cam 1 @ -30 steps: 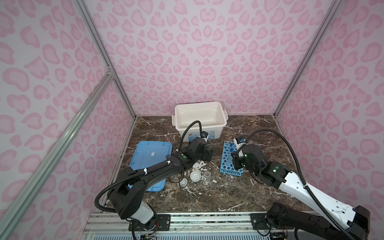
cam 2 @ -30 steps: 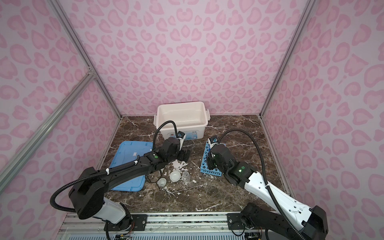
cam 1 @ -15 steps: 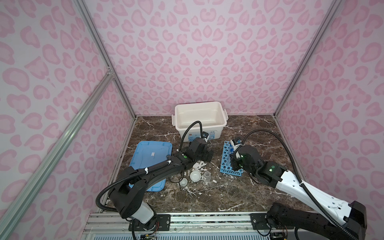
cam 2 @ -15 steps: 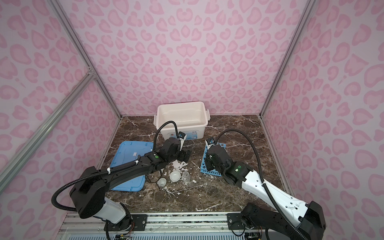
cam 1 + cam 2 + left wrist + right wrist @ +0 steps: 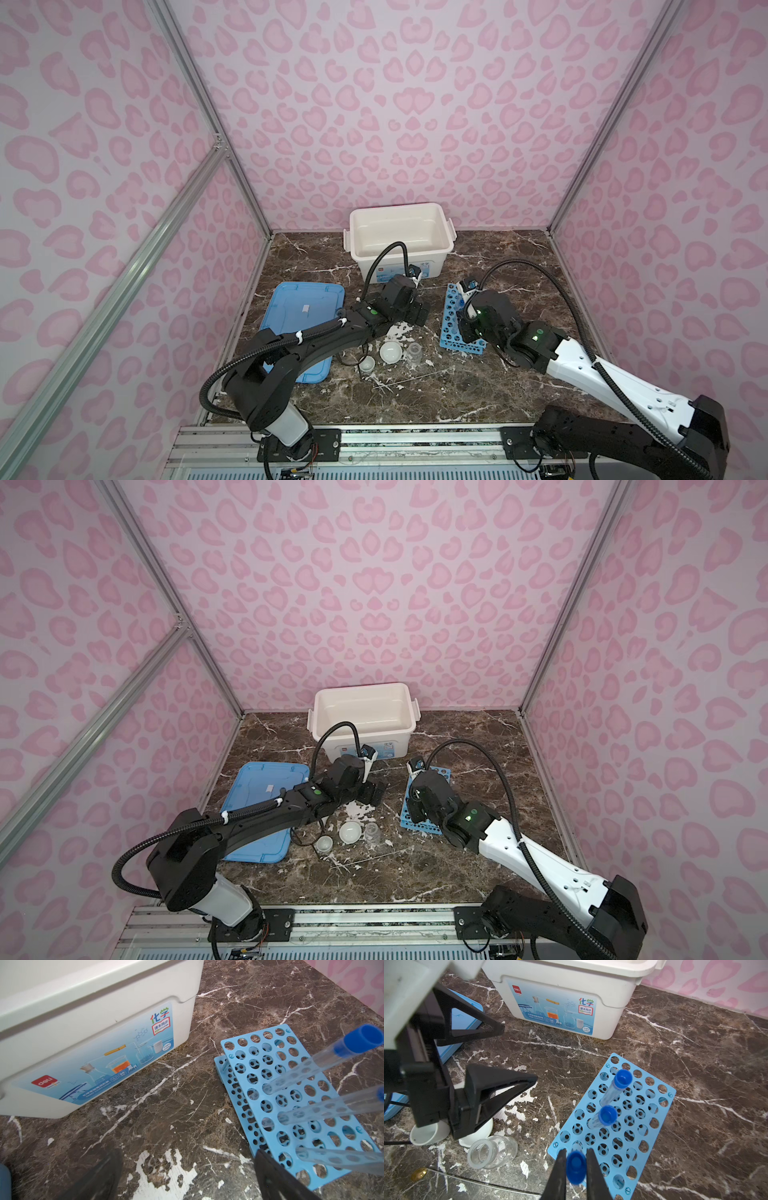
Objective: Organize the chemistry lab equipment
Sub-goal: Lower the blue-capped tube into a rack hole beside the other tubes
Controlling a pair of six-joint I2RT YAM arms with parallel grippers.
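The right jaws are clenched on the cap of a blue-capped tube (image 5: 576, 1167), low in the middle of the right wrist view. Its clear body runs down into a hole at the lower-left corner of the blue rack (image 5: 646, 1114). Whether its tip has bottomed out I cannot tell. Two more capped tubes (image 5: 623, 1079) stand in holes further up the same rack, toward the centre of the frame, apart from the held one.

The left jaws hang released and empty at the left of that view. They are spread wide above the bench (image 5: 695, 1064), between the rack and the white storage box (image 5: 571, 976) at the top. Just beside and partly under them, at lower left, sit the white cup (image 5: 428, 1133), the white shallow dish (image 5: 477, 1134) and the clear small beaker (image 5: 492, 1152), which stands upright. In a top view the rack sits right of centre and the flat blue lid (image 5: 303, 307) lies at the left.

The step in hand looks like seating this tube in the rack. The next move probably calls for a straight push down until the tube stands on its own. The jaws should then part and rise straight up, so that neither the cap nor the neighbouring tubes get dragged. The loose ware at lower left remains to be sorted.
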